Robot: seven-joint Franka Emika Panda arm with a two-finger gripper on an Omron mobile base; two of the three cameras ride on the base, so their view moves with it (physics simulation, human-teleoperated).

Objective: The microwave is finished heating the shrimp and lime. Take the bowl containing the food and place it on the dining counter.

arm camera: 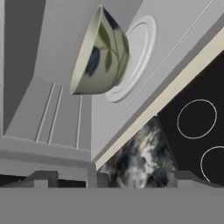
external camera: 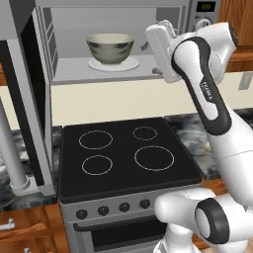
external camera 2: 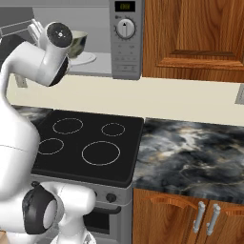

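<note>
The microwave [external camera: 74,74] hangs above the stove with its door [external camera: 29,99] swung open to the left. Inside it, the grey-green bowl [external camera: 110,48] [external camera 2: 78,44] [arm camera: 103,54] stands upright on a flat white plate [external camera: 113,64] [arm camera: 140,48]. My gripper [external camera: 149,59] [arm camera: 116,179] is open at the right side of the microwave's opening, level with the bowl and a short way from it, with nothing between its fingers. The hand view is rolled, so the bowl looks sideways there. The shrimp and lime are hidden by the bowl's wall. The dining counter is out of view.
The black stovetop [external camera: 123,153] lies directly below the microwave. Marbled countertop [external camera 2: 190,152] runs to its right, under a wooden wall cabinet [external camera 2: 195,38]. The microwave's control panel [external camera 2: 126,38] bounds the opening on the right, close to my hand.
</note>
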